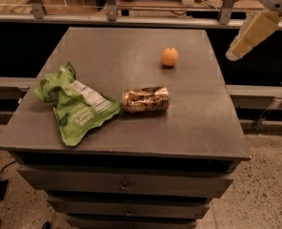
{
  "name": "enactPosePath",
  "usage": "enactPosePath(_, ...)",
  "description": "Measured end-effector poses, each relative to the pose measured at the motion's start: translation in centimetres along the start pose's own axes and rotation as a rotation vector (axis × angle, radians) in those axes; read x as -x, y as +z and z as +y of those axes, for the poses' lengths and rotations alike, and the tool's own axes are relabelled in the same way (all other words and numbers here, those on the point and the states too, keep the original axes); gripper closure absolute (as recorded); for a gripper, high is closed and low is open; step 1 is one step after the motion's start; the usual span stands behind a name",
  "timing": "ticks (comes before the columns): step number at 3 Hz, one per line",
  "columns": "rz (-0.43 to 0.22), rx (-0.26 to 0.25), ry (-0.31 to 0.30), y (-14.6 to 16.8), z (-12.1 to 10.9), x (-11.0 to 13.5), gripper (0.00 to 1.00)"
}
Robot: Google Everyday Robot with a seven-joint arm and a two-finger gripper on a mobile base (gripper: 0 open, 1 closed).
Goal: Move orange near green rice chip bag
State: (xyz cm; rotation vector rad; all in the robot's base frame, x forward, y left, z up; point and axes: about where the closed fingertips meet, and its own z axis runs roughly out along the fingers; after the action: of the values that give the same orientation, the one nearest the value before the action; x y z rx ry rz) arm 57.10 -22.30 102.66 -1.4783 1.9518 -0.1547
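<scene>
The orange is a small round fruit on the far right part of the grey table top. The green rice chip bag lies crumpled at the near left, white label up. My gripper hangs in the air at the upper right, beyond the table's right edge, well above and to the right of the orange. It holds nothing that I can see.
A crushed gold-brown can lies on its side in the middle, between the bag and the orange. The table is a drawer cabinet. A dark gap and metal railing run behind it.
</scene>
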Motion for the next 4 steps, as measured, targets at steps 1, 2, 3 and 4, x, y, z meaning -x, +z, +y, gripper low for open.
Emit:
enactPosePath(1, -0.041, -0.079, 0.0, 0.1, -2.1, 1.1, 0.0)
enactPosePath(2, -0.041, -0.079, 0.0, 0.1, -2.1, 1.1, 0.0)
enactPosePath(3, -0.198, -0.053, 0.048, 0.4, -2.8, 2.1, 0.0)
enactPosePath(4, -0.564, 0.044, 0.177, 3.5, -4.3, 6.8, 0.0)
